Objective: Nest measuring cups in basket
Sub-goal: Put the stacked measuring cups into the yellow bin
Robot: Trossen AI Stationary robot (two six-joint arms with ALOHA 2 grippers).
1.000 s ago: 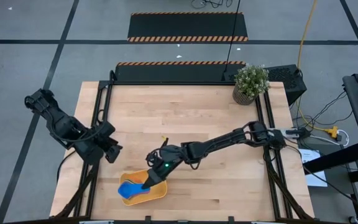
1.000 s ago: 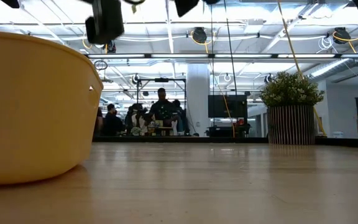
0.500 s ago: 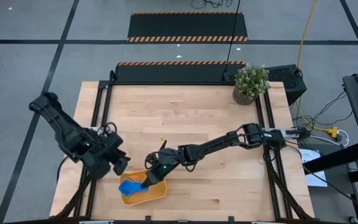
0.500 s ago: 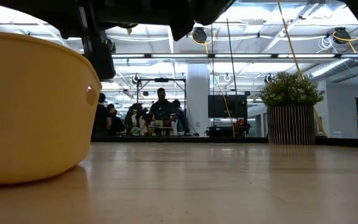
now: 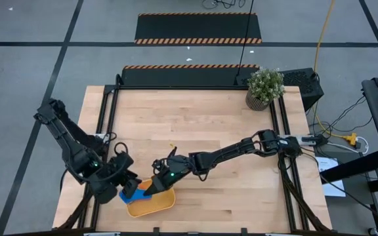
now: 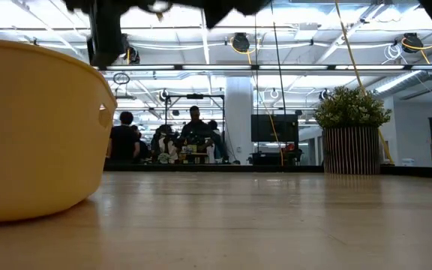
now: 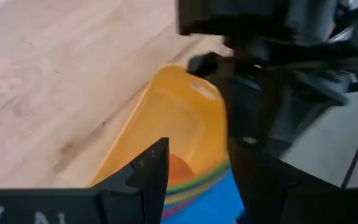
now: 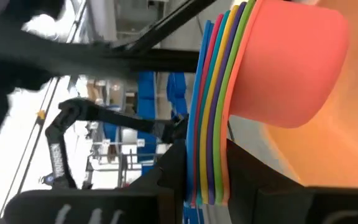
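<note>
The measuring cups (image 8: 278, 68) are nested in one stack: an orange-red bowl outermost, then rims in green, yellow, red and blue. The stack is held above the yellow-orange basket (image 5: 159, 204) near the table's near edge, blue side up (image 5: 131, 192). My right gripper (image 5: 151, 188) reaches in from the right and is shut on the stack. My left gripper (image 5: 127, 187) hangs open over the basket's left end. Its fingers (image 7: 149, 167) stand on either side of the coloured rims (image 7: 191, 186); I cannot tell whether they touch. My right gripper pinches the stacked handles (image 8: 207, 177) of the nested cups between its two fingers (image 8: 169, 177). It comes in level from the table's right, over the basket's rim. The bowls stick out ahead of the fingertips above the basket.
A potted plant (image 5: 265, 87) stands at the table's far right corner. The basket's wall (image 6: 36, 127) fills the left of the low view, with bare wood to its right. People stand in the room beyond the table (image 6: 193, 135).
My left gripper has swung from the table's left side toward the near edge and the basket, sinking and tipping down a little. It now hangs over the basket's left end, partly covering the blue cup. Its opening is unchanged. My right gripper keeps its hold.
</note>
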